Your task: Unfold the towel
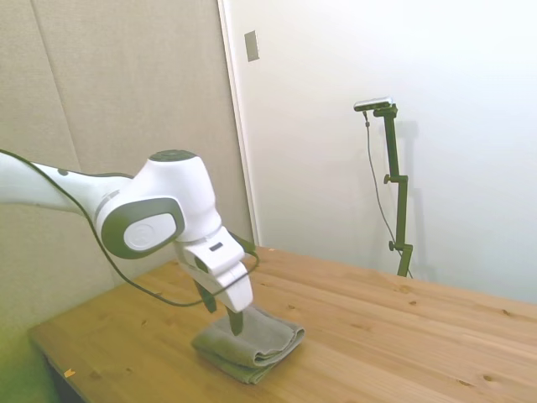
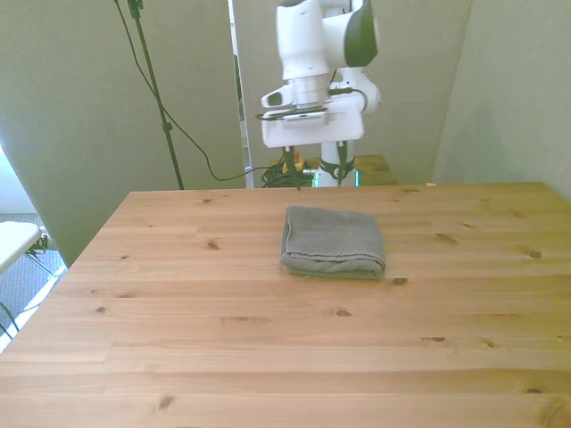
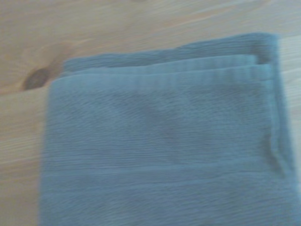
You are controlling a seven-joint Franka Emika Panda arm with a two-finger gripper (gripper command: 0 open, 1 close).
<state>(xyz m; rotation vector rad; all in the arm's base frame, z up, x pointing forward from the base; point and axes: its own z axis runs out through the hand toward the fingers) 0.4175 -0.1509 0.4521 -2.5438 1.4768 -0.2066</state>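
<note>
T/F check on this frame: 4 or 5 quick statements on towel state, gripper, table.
1. The towel is still folded in layers. True.
2. The gripper is shut on the towel. False: its fingers stand apart, with no cloth between them.
3. The towel hangs over the table edge. False: it lies flat, well inside all edges.
4. In the front view, the gripper is near the towel's far edge, toward the front view's left. True.
5. A second cloth lies on the table. False: only one towel shows.

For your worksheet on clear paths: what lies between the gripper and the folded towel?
Nothing: in the front view only bare table separates the gripper from the towel.
</note>
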